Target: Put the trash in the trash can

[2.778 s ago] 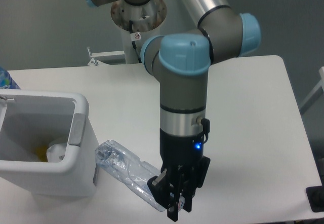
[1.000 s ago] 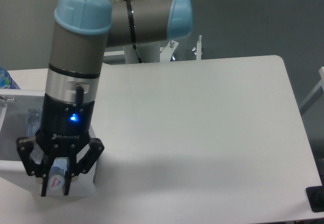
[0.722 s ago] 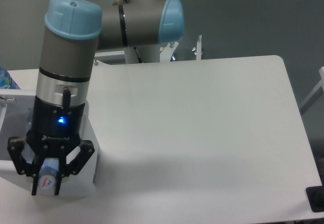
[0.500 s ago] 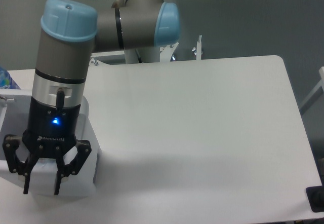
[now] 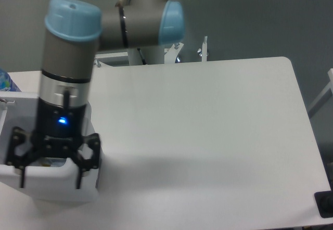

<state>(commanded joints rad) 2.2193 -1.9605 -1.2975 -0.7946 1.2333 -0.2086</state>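
There is one arm in view, with one gripper at its end, and one trash can. The gripper hangs over the trash can at about 8 o'clock in the picture, pointing down. Its two fingers are spread wide apart and nothing is held between them; one tip stands near the left part of the front rim and the other near the right part. A small blue light shines on the gripper body.

The trash can is a white rectangular bin with a thick rounded rim. It stands on the white table at the left edge, and the gripper covers most of its opening. Between the fingers a small piece of something pale and yellowish shows inside the bin, but I cannot tell what it is. The bottle and the paper wrapper cannot be made out anywhere in the picture.

At 9 o'clock, at the very edge of the picture, a blue and white object shows only in part.
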